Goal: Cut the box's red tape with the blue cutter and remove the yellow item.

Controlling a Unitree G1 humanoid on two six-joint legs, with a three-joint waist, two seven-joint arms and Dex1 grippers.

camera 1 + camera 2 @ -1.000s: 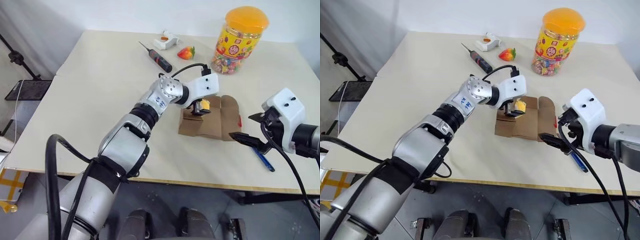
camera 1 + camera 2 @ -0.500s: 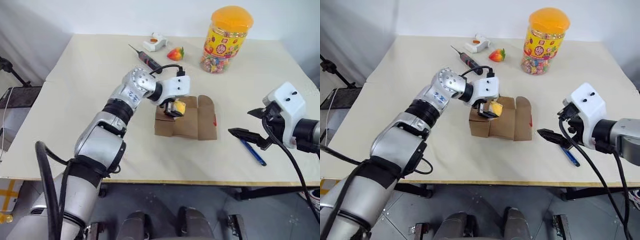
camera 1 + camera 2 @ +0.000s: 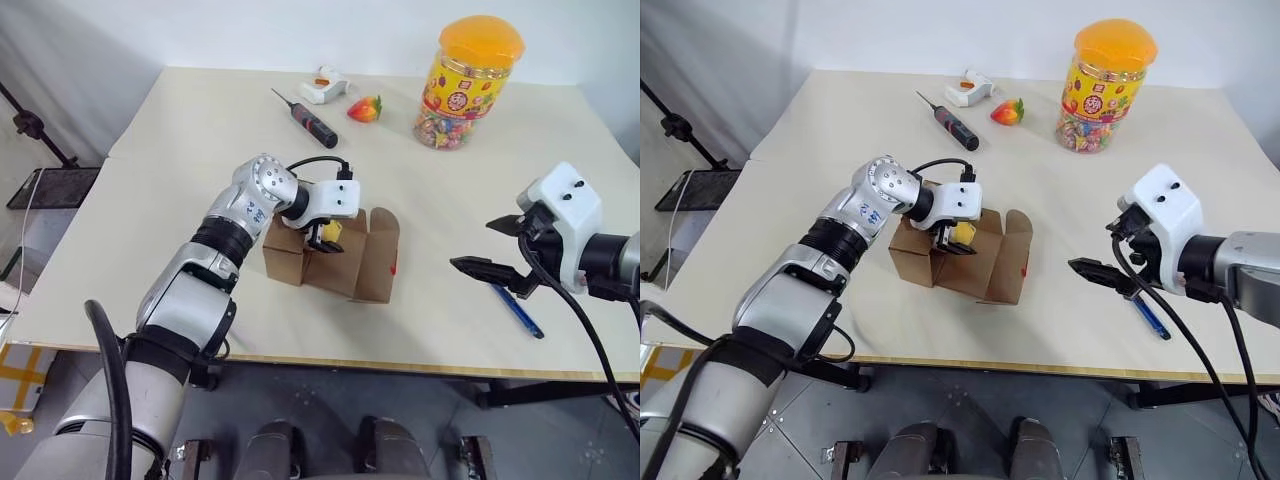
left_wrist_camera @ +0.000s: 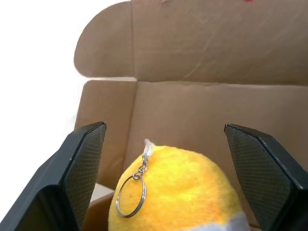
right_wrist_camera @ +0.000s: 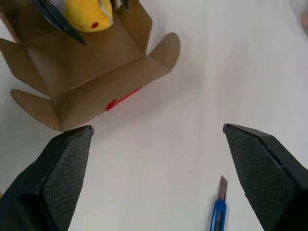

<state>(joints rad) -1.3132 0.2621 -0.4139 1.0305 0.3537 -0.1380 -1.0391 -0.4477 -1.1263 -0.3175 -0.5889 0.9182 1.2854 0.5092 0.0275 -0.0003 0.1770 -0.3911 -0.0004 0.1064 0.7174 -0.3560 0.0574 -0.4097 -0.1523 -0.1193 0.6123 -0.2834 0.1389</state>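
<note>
Left gripper is open around the fuzzy yellow egg-shaped toy in the open brown cardboard box; right gripper, jaws apart, is hanging beside the box.

head pair: high, downward | wrists: close | shared: box

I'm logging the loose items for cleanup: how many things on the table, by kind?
Tools: 3, blue cutter, screwdriver, white tool
Toys: 2, yellow item, strawberry
Containers: 2, box, candy jar
Total: 7
</note>
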